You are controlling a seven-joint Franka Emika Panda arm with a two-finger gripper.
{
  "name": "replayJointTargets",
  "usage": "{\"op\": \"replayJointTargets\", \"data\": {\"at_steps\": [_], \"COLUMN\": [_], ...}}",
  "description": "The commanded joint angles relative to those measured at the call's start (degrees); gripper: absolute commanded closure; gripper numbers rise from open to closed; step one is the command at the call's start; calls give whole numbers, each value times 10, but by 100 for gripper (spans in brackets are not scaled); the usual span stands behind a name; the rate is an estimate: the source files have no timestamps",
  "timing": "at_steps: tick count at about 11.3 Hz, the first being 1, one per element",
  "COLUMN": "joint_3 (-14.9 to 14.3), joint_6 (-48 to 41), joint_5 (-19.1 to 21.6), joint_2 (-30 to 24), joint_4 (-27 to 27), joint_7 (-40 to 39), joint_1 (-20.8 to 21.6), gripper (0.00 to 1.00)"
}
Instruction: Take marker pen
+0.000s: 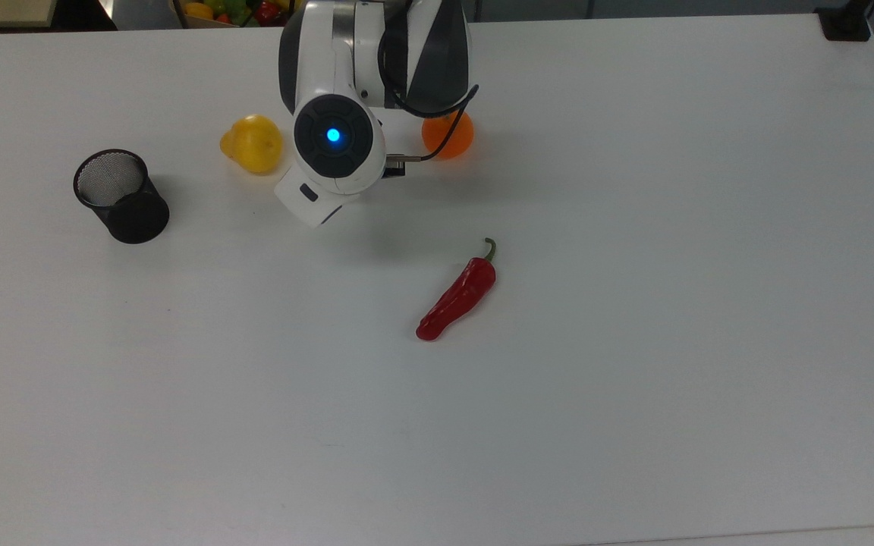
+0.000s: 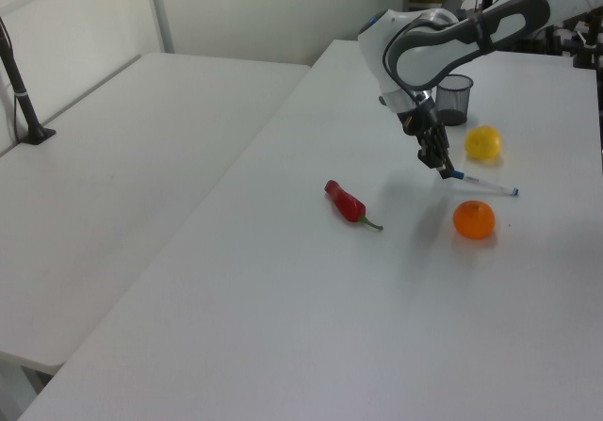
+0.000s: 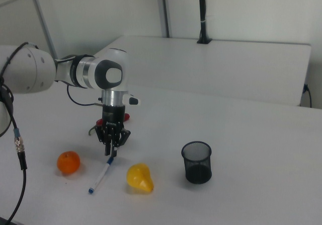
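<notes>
Four loose items on table: black mesh pen cup [image 1: 120, 196], yellow pear-shaped fruit [image 1: 253, 142], orange [image 1: 448, 137], red chilli [image 1: 457, 295].
Landmark: the orange, taken as reference for all positions below.
Table: white top [image 1: 634, 303], carries every item listed.
Arm: white Panda arm [image 2: 452, 40] reaches in over the table; in the top view its wrist housing, with a lit blue light, lies just to the top view's left of the orange and overlaps the orange's upper edge.
Gripper: black two-finger gripper [image 3: 110, 152] points downward, sited between the orange and the yellow fruit in the right view.
Gripper state: fingers slightly apart and opening, letting go of the blue-capped end of the marker pen [image 3: 100, 176].
Marker pen: white barrel, blue cap at the fingers, small blue tip at the far end. It points away from the gripper, passing beside the orange on the yellow-fruit side; in the left view [image 2: 482, 186] it runs just above the orange. Whether the far tip touches the table cannot be told.
Yellow fruit: beyond the pen from the orange, near but apart.
Pen cup: upright, further out than the yellow fruit, well apart from the orange.
Chilli: lying flat, green stem end towards the orange, well apart from it.
</notes>
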Motion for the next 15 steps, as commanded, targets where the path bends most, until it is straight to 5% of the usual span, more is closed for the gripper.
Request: {"op": "replayJointTargets", "data": {"at_steps": [1, 2, 7, 15], "joint_3": [3, 3, 3, 4], "joint_6": [-5, -5, 28, 105], "joint_5": [-22, -27, -20, 1], "joint_2": [0, -1, -129, -358], "joint_4": [3, 4, -19, -197], "joint_7": [13, 13, 15, 7], "joint_1": [2, 1, -39, -95], "gripper": [26, 0, 0, 0]}}
